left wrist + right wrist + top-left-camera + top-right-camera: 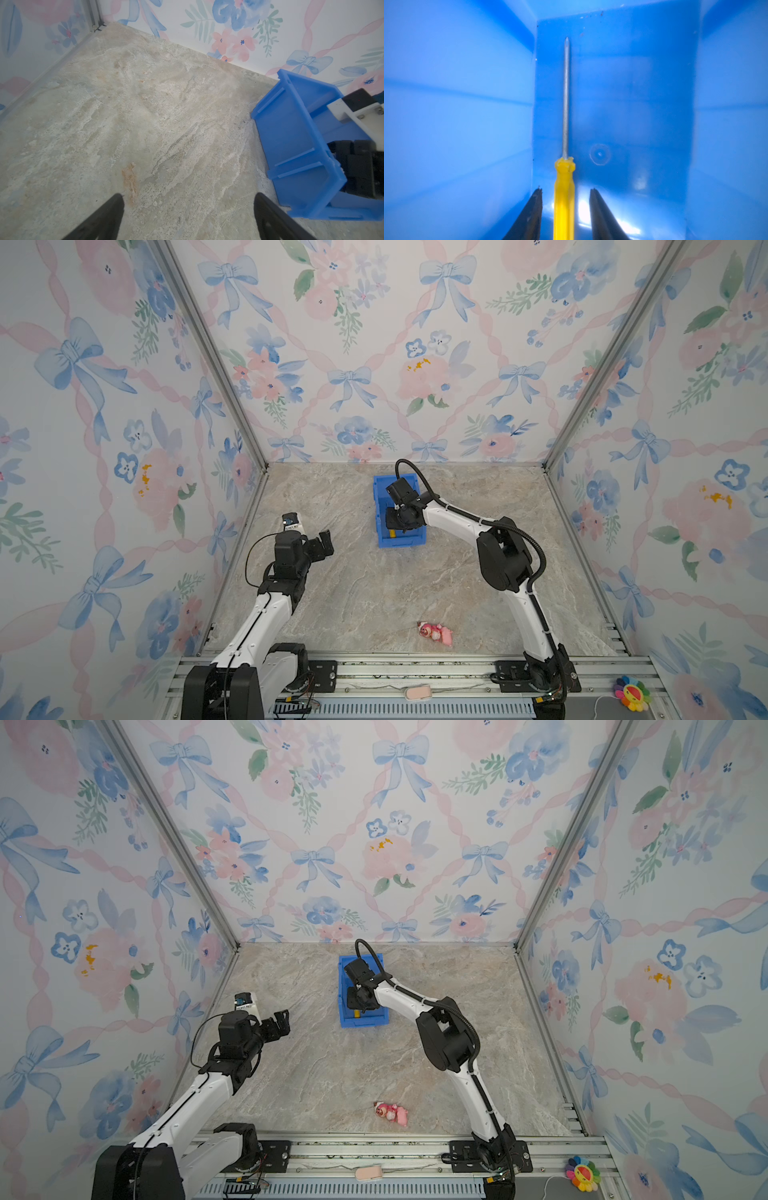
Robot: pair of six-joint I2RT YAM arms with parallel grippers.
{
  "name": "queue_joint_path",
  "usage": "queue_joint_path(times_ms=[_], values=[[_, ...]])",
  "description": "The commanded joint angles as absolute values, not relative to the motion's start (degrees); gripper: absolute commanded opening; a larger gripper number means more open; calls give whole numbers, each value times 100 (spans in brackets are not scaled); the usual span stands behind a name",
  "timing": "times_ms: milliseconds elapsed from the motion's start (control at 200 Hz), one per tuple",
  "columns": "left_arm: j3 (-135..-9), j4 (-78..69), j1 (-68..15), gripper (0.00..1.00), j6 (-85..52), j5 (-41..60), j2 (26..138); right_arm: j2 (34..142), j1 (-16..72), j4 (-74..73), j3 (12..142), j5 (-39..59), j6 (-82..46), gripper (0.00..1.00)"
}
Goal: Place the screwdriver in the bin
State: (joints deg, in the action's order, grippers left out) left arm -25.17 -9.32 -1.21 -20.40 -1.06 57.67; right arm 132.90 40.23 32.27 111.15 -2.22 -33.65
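The blue bin [376,506] [341,990] stands at the back middle of the marble table in both top views. The screwdriver [566,124] lies on the bin's floor [633,93], its yellow handle between my right gripper's fingers and its grey shaft pointing away. The right gripper [565,189] is open, with a gap on each side of the handle. In both top views the right wrist covers most of the bin, and only a bit of the yellow handle [392,534] [356,1013] shows. My left gripper [326,541] [188,197] hovers open and empty left of the bin [291,135].
A small pink doll [434,630] [390,1112] lies near the table's front edge. Flowered walls close in the back and both sides. A pink object [417,691] and a colourful flower toy [631,693] sit on the front rail.
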Motion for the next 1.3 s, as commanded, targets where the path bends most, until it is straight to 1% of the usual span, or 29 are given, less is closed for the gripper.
queue_joint_path(times_ms=[0, 145, 290, 430, 565, 670, 745, 765, 790, 795, 800, 820, 935, 1065, 1180, 1295], values=[[-2530, -901, -22, 98, -2128, -414, 5659, 12575, 4089, 3425, 11065, -526, -3197, 43], [-2573, -630, -18, 98, -2035, -1018, 5610, 12073, 4228, 3362, 10744, -679, -2979, 47], [-2619, -357, -18, 98, -1934, -1469, 5717, 11358, 4343, 3163, 10027, -868, -2842, 50], [-2619, -183, -18, 98, -1627, -1506, 5680, 10345, 4359, 3018, 8920, -1182, -2652, 51], [-2580, -191, -18, 98, -1717, -1810, 5717, 9091, 4164, 2902, 7530, -1602, -2619, 57], [-2395, -436, -8, 98, -1711, -1770, 5687, 8188, 3873, 2925, 6623, -1846, -2555, 68], [-2223, -677, -8, 98, -1632, -1553, 5642, 7641, 3594, 3011, 6119, -1965, -2441, 76], [-2158, -770, -9, 98, -1582, -1470, 5628, 7517, 3509, 3011, 5992, -1977, -2417, 81], [-2079, -884, -13, 98, -1521, -1385, 5608, 7366, 3396, 2987, 5838, -1940, -2357, 93], [-2068, -884, -11, 98, -1517, -1369, 5601, 7326, 3372, 2988, 5797, -1933, -2347, 98], [-2049, -908, -10, 98, -1510, -1366, 5595, 7297, 3347, 2988, 5773, -1920, -2330, 99], [-1988, -982, -9, 98, -1487, -1336, 5584, 7168, 3259, 2955, 5641, -1868, -2270, 97], [-1838, -1195, -15, 98, -1372, -1205, 5513, 6430, 2842, 2703, 4964, -1847, -2050, 97], [-1759, -1520, -18, 98, -1347, -1238, 5609, 5771, 2429, 2559, 4347, -2471, -2076, 97], [-1641, -2001, -18, 98, -1286, -1175, 5793, 5530, 2017, 2257, 3822, -2741, -1923, 97], [-1429, -2613, -18, 98, -1219, -1124, 6016, 5469, 1762, 1490, 3213, -3198, -1559, 97]])
